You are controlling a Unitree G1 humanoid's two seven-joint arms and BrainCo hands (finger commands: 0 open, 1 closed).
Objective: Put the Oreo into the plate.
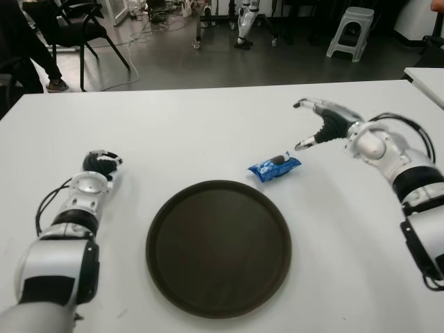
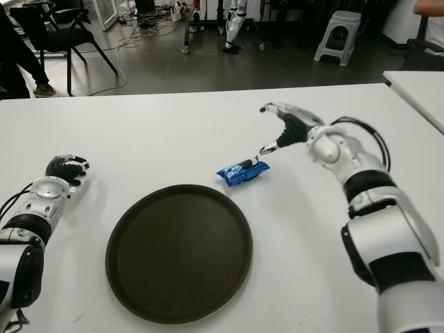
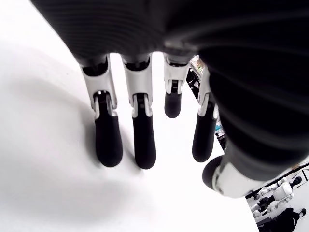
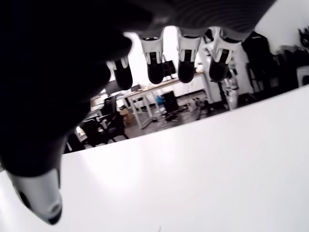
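Observation:
A blue Oreo packet (image 1: 275, 166) lies on the white table just beyond the far right rim of the round dark brown plate (image 1: 218, 246). My right hand (image 1: 313, 125) hovers just right of and behind the packet, fingers spread and holding nothing; its thumb tip (image 1: 303, 144) is close to the packet's right end but apart from it. The right wrist view shows its four fingertips (image 4: 155, 72) apart against the room beyond the table, and only the thumb tip against bare table. My left hand (image 1: 101, 164) shows at the left side of the table, left of the plate, fingers extended (image 3: 144, 145) and empty.
The white table (image 1: 208, 132) reaches to the far edge; a second white table corner (image 1: 424, 76) is at the far right. Beyond are chairs (image 1: 76, 28), a grey stool (image 1: 351, 31) and cables on the floor. A person's legs (image 1: 28, 48) are at the far left.

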